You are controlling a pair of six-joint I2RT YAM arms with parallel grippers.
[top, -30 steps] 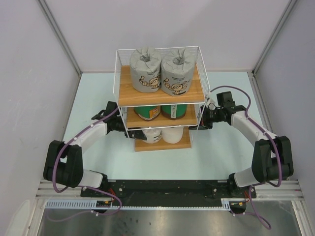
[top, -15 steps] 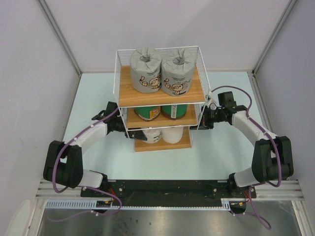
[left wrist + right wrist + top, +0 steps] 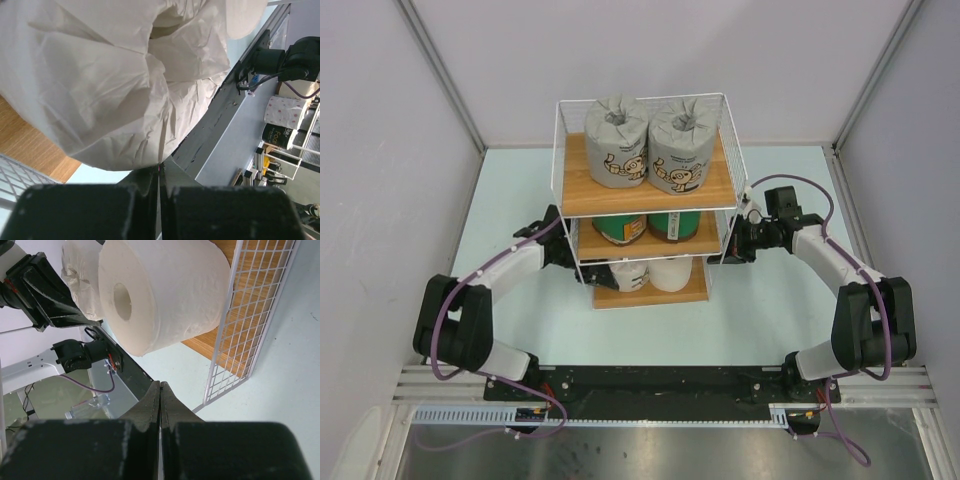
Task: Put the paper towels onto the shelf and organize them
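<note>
The shelf (image 3: 715,182) stands in the middle of the pale worktop (image 3: 520,190), and all six rolls are on it. Two grey cartoon-print rolls (image 3: 617,140) sit upright side by side on the top board. Two green rolls (image 3: 620,228) share the middle board (only their near faces show under the top board). On the bottom board the white-wrapped roll (image 3: 625,275) is on the left and the bare white roll (image 3: 670,272) just beside it on the right.

The left hand (image 3: 570,262) is at the shelf's left side, level with the lower boards. In its own camera its fingers are pressed together with nothing between them, and the crinkled wrap of the white-wrapped roll (image 3: 100,85) bulges right down to the tips; I cannot tell whether they touch.

The right hand (image 3: 725,255) is at the shelf's right side, just outside the wire mesh. Its fingers are likewise pressed together and empty, pointing toward the bare white roll (image 3: 165,295), which rests on the wooden board behind the mesh.
</note>
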